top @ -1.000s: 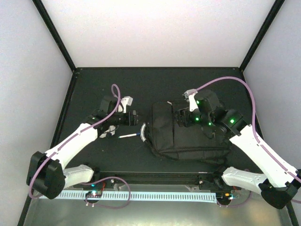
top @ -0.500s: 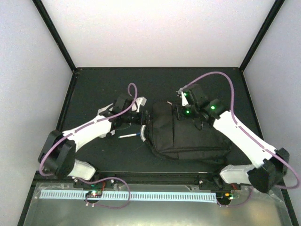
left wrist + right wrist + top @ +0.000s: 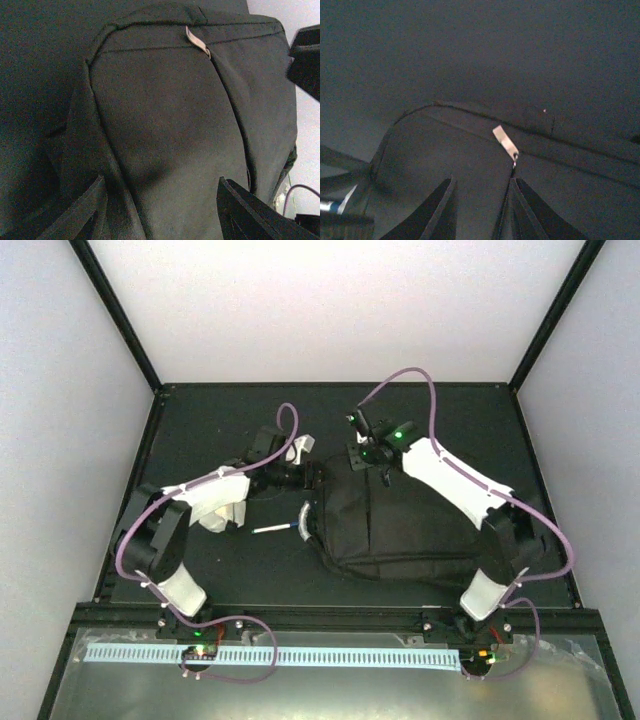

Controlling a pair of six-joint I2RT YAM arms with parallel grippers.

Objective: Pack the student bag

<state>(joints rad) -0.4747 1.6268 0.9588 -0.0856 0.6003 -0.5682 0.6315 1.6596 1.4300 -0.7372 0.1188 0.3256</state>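
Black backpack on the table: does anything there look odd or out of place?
Nothing looks damaged or spilled. The backpack lies flat; only a thin white stick, perhaps a pen, lies loose beside its grey handle.

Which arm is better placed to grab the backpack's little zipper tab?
Probably the right: the zipper tab on the student bag lies just ahead of the right gripper. From the left gripper it sits much farther off.

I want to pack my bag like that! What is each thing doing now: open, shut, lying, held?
student bag, lying flat, looks zipped shut.
zipper pull, lying loose, not held.
pen, lying beside the bag, untouched.
left hand, open over the bag.
right hand, partly open, holding nothing.
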